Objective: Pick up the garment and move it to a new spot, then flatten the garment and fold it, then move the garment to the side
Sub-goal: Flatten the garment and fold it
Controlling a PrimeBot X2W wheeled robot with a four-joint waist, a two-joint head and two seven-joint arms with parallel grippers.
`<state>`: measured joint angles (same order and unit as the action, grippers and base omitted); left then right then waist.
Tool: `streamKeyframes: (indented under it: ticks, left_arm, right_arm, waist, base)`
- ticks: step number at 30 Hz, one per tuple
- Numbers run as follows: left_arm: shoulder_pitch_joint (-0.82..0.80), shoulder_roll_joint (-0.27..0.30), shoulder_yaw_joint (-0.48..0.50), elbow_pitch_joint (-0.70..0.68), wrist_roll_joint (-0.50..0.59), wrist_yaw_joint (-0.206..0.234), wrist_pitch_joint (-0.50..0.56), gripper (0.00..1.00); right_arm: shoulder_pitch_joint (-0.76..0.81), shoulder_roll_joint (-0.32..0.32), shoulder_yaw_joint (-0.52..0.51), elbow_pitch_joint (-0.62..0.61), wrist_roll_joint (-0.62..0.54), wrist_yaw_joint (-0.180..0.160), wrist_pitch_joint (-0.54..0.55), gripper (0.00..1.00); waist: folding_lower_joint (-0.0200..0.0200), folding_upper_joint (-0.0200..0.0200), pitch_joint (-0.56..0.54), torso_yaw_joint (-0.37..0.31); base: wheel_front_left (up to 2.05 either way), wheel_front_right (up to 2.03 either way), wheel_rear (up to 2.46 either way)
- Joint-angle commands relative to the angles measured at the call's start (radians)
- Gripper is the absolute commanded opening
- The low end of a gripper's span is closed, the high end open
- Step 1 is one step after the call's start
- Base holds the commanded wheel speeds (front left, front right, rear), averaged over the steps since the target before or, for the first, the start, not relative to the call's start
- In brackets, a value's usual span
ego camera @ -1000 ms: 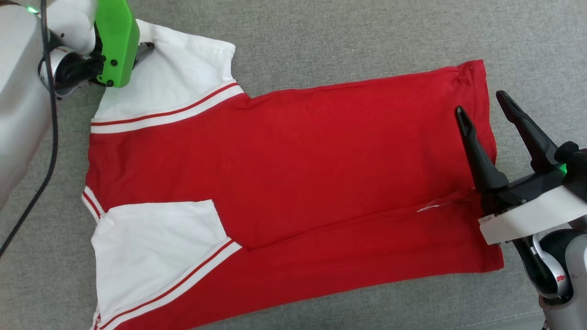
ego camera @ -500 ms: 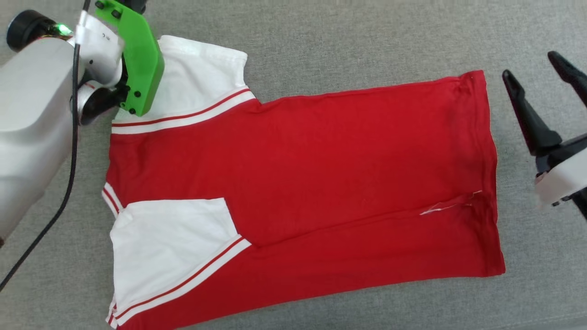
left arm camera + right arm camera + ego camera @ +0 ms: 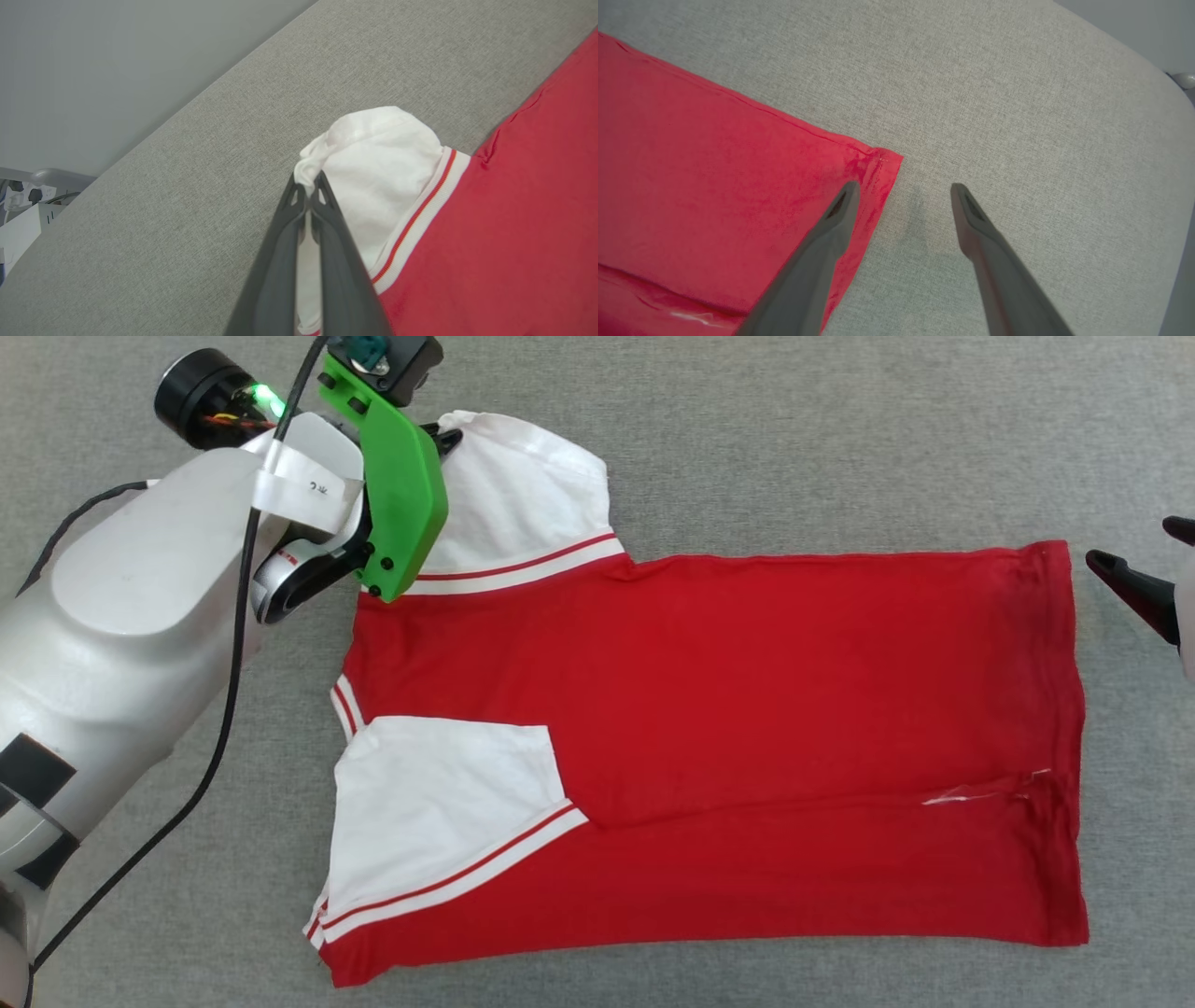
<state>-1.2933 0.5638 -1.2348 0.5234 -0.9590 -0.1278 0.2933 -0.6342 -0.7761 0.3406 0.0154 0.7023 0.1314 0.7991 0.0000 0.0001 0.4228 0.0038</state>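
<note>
The garment (image 3: 747, 691) lies spread on the grey surface, red body running left to right with its lower part folded up along its length. One white sleeve (image 3: 439, 803) lies flat on the body. The other sleeve (image 3: 513, 513) points toward the far side. My left gripper (image 3: 307, 179) is shut on that sleeve's bunched outer edge (image 3: 310, 163); in the head view it (image 3: 446, 437) sits mostly behind a green bracket. My right gripper (image 3: 1134, 541) stands open just right of the hem's far corner (image 3: 882, 161), nothing between its fingers (image 3: 840, 210). The lettering is hidden.
Grey woven surface (image 3: 794, 429) surrounds the garment, with free room on every side. Its edge runs diagonally in the left wrist view, a pale wall and white boxes (image 3: 18, 219) beyond it. A black cable (image 3: 215, 756) hangs along my left arm.
The head view has shifted. My right gripper, earlier open over the hem, now stands off the garment to the right. The left gripper has taken hold of the sleeve.
</note>
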Motion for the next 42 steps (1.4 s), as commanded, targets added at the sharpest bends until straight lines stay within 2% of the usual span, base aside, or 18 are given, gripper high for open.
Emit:
streamKeyframes:
  ticks: [1, 7, 16, 17, 18, 25, 33, 37, 42]
  left_arm:
    - [-0.008, -0.007, -0.001, -0.012, 0.017, -0.003, -0.015, 0.0]
    - [-0.032, -0.017, 0.003, -0.058, 0.037, 0.006, -0.038, 0.0]
    - [-0.03, -0.009, 0.004, -0.082, 0.044, 0.016, -0.059, 0.0]
    - [-0.026, -0.005, 0.004, -0.081, 0.044, 0.018, -0.063, 0.0]
    - [-0.021, 0.0, 0.005, -0.08, 0.043, 0.021, -0.068, 0.0]
    - [0.044, 0.023, 0.01, -0.064, 0.02, 0.033, -0.107, 0.0]
    - [0.152, 0.061, 0.008, -0.102, 0.002, 0.066, -0.166, 0.0]
    - [0.22, 0.092, 0.001, -0.151, 0.003, 0.093, -0.192, 0.0]
    - [0.343, 0.145, -0.005, -0.252, -0.018, 0.149, -0.232, 0.0]
  right_arm:
    - [-0.032, 0.007, 0.022, 0.024, 0.005, -0.001, 0.023, 1.0]
    - [-0.089, 0.056, 0.099, 0.157, -0.014, -0.001, 0.041, 1.0]
    - [-0.042, 0.087, 0.234, 0.322, 0.004, -0.001, 0.02, 1.0]
    - [-0.041, 0.087, 0.244, 0.33, 0.01, -0.001, 0.012, 0.18]
    - [-0.045, 0.085, 0.251, 0.334, 0.011, -0.001, -0.006, 0.0]
    - [-0.066, 0.091, 0.227, 0.353, 0.027, -0.001, -0.178, 0.0]
    - [0.019, 0.097, 0.189, 0.328, 0.036, -0.001, -0.375, 0.0]
    - [0.084, 0.101, 0.164, 0.311, 0.026, -0.001, -0.446, 0.0]
    - [0.186, 0.109, 0.13, 0.277, 0.016, -0.001, -0.498, 0.0]
  waist:
    - [0.0, -0.0001, 0.011, 0.034]
    - [0.0, -0.0001, 0.053, 0.072]
    - [0.0, -0.0001, 0.07, 0.09]
    - [0.0, -0.0001, 0.065, 0.087]
    - [0.0, -0.0001, 0.059, 0.083]
    - [0.0, -0.0001, -0.021, 0.065]
    - [0.0, -0.0001, -0.14, 0.065]
    - [0.0, -0.0001, -0.186, 0.067]
    - [0.0, -0.0001, -0.236, 0.071]
  base:
    - [0.0, 0.0, 0.0]
    - [0.0, 0.0, 0.0]
    - [0.0, 0.0, 0.0]
    - [0.0, 0.0, 0.0]
    - [0.0, 0.0, 0.0]
    - [0.0, 0.0, 0.0]
    - [0.0, 0.0, 0.0]
    - [0.0, 0.0, 0.0]
    - [0.0, 0.0, 0.0]
